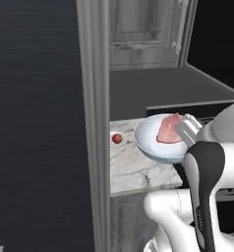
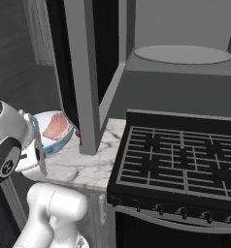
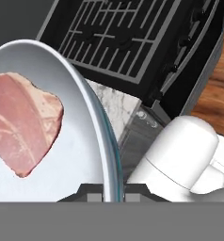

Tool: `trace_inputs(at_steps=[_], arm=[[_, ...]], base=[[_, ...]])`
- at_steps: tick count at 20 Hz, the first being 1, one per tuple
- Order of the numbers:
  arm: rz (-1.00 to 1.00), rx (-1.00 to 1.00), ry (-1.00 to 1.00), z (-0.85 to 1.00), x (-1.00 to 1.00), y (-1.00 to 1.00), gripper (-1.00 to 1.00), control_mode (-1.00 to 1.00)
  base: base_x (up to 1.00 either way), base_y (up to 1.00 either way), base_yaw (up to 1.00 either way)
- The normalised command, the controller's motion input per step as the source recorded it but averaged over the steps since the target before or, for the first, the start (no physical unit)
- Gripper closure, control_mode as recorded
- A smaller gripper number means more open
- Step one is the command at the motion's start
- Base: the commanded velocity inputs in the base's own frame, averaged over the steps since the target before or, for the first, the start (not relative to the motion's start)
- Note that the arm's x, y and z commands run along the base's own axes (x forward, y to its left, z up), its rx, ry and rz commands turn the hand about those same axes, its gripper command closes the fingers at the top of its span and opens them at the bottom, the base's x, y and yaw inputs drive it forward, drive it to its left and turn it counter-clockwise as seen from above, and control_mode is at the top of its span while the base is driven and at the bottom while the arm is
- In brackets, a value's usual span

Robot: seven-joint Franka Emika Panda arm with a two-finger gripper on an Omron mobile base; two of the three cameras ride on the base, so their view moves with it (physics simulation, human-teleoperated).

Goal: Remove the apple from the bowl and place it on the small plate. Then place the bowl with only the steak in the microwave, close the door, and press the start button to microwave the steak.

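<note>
My gripper (image 3: 114,194) is shut on the rim of the white bowl (image 3: 81,117) and holds it tilted a little above the marble counter. The pink steak (image 3: 20,122) lies alone inside the bowl (image 1: 153,145). In the left base view the gripper (image 1: 185,130) sits at the bowl's right rim. The small red apple (image 1: 117,138) rests on the small plate (image 1: 112,143) to the left of the bowl. The microwave (image 2: 185,77) stands above with its grey interior and round turntable (image 2: 183,54) showing. Its door (image 1: 94,123) is swung open, edge-on beside the bowl.
A black stove (image 2: 180,160) with grates stands right of the marble counter (image 1: 138,172). The open door's grey frame (image 2: 83,72) stands between the bowl and the microwave cavity. Grey cabinet doors (image 1: 143,29) hang behind.
</note>
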Motion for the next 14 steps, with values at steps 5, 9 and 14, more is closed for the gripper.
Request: trace_inputs(at_steps=[5,9,14], arm=[[0.0,0.0,0.0,0.0,0.0,0.0,1.0,1.0],[0.0,0.0,0.0,0.0,0.0,0.0,1.0,1.0],[0.0,0.0,0.0,0.0,0.0,0.0,1.0,1.0]], base=[[-0.84,-0.15,-0.08],[-1.0,-0.69,-0.23],[-0.5,-1.0,-0.27]])
